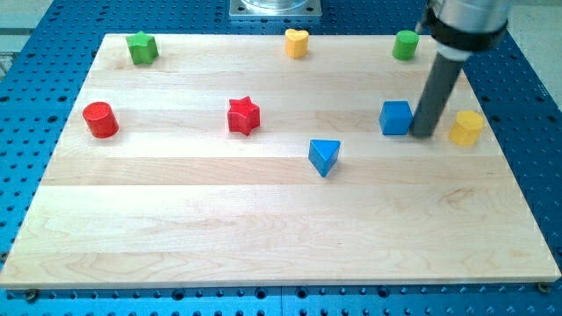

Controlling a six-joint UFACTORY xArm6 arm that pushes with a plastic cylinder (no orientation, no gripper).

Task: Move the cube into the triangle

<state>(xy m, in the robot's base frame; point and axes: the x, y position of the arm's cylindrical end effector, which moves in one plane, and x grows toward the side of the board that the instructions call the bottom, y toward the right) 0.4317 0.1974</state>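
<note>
The blue cube (pixel 396 118) sits right of centre in the frame, with the tip (pixel 424 134) of the fingerless dark rod just beside its right face; whether they touch cannot be told; a yellow block (pixel 466 127) stands just right of the rod. The blue triangle (pixel 324 156) lies lower left of the cube, bare wood between them. Green blocks (pixel 141 47) (pixel 405 44) and a yellow heart (pixel 297 42) line the wooden board's (pixel 263 237) top edge; the red cylinder (pixel 100 119) and red star (pixel 244 115) sit further left; the lower board lies open; a blue perforated table (pixel 35 105) surrounds it.
</note>
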